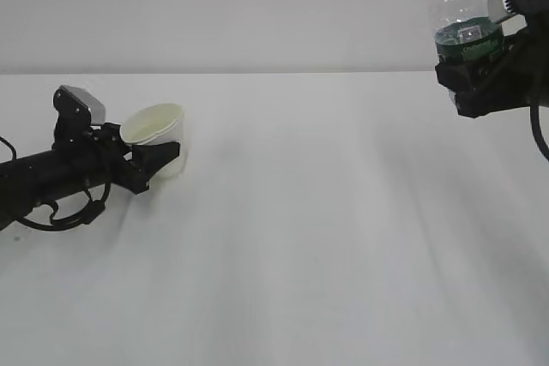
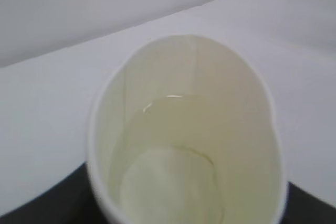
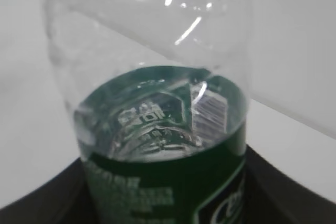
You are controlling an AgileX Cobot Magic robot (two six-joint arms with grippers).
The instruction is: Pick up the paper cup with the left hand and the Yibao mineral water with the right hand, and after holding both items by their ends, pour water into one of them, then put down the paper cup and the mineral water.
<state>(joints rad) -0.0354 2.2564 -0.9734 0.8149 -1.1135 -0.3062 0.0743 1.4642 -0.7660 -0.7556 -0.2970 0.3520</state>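
Paper cup [image 1: 157,130] sits tilted in the left gripper [image 1: 163,160] at nine o'clock; right gripper [image 1: 476,70] clamps the Yibao mineral water [image 1: 459,6] at two o'clock; level the cup before lowering it.

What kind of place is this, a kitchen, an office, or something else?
Most likely a robot test bench, not a kitchen: a bare white table against a plain wall, the left hand holding a paper cup, and the right hand holding a water bottle.
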